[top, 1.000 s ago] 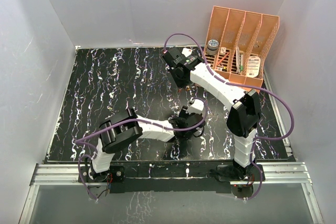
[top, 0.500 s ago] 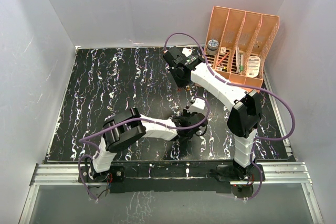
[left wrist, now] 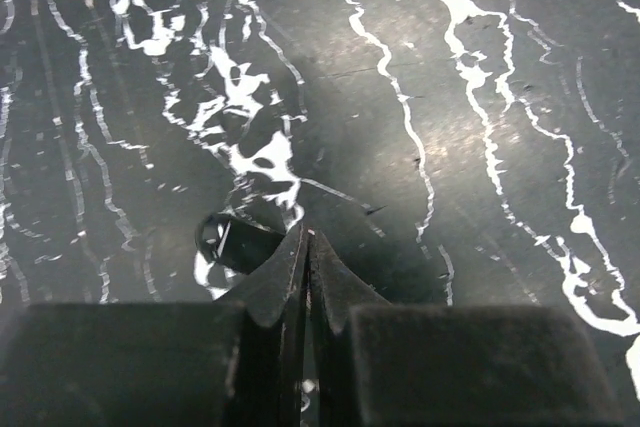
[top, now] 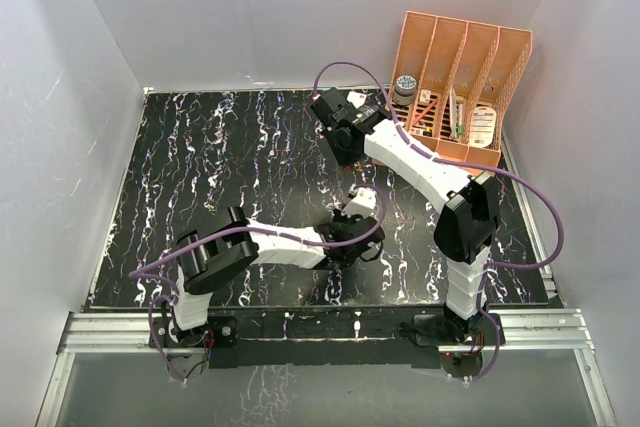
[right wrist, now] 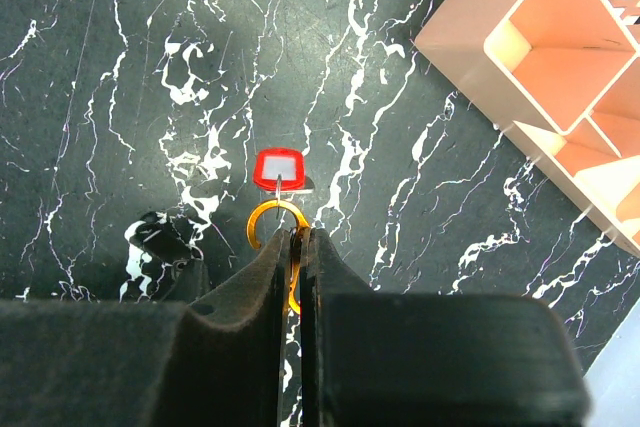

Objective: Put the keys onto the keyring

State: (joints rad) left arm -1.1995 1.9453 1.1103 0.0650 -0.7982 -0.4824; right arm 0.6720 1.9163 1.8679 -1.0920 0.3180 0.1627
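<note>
Item 1, nearest the arm bases: left gripper (left wrist: 308, 242), low over the black white-veined table (top: 200, 177), fingers clenched tip to tip. The black-headed key (left wrist: 230, 242) lies on the table, its glossy dark head just left of the fingertips and against the left finger; whether its blade is pinched cannot be told. Item 2, mid-table: right gripper (right wrist: 298, 237), fingers clamped on the near edge of the keyring (right wrist: 258, 212), a thin orange loop. The red-headed key (right wrist: 278, 167) sits at the ring's far edge, touching it, with a sliver of pale blade showing behind its head. Item 3, far right corner: orange organiser (top: 465, 67), four upright slots, standing against the back wall. Contents: a round grey-capped item (top: 405, 84) in the leftmost slot, thin pens (top: 432, 112) in red and green in the middle slots, and a white labelled packet (top: 482, 125) toward the right, its exact slot unclear.
</note>
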